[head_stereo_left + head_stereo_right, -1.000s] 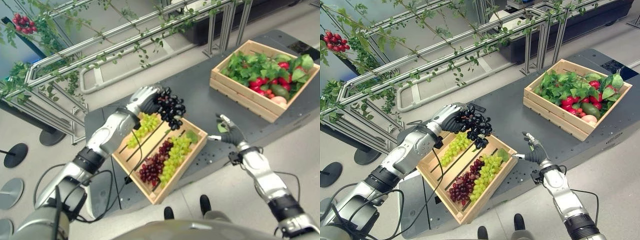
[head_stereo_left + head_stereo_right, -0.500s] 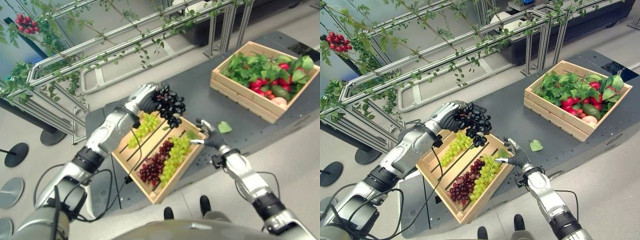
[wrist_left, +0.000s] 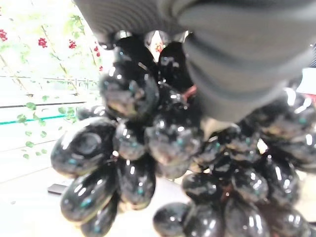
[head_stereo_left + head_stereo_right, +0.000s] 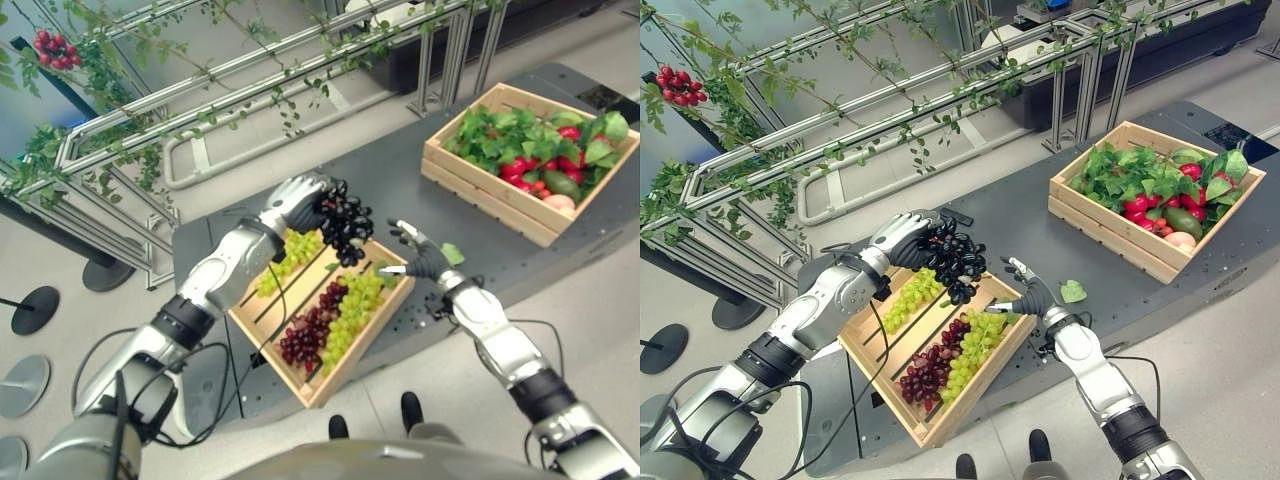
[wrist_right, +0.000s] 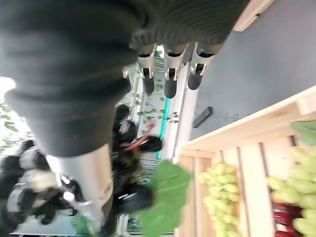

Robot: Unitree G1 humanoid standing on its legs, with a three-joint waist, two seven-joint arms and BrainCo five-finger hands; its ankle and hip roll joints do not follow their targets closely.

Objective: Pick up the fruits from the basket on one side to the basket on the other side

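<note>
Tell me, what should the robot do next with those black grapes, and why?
Probably pass them over. The left hand holds the black grapes above the near crate, and the right hand waits open just beside them. The far crate of leaves and red fruit sits on the right arm's side.

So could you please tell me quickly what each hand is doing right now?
Left hand: shut on the black grapes.
Right hand: open, holding nothing.
</note>
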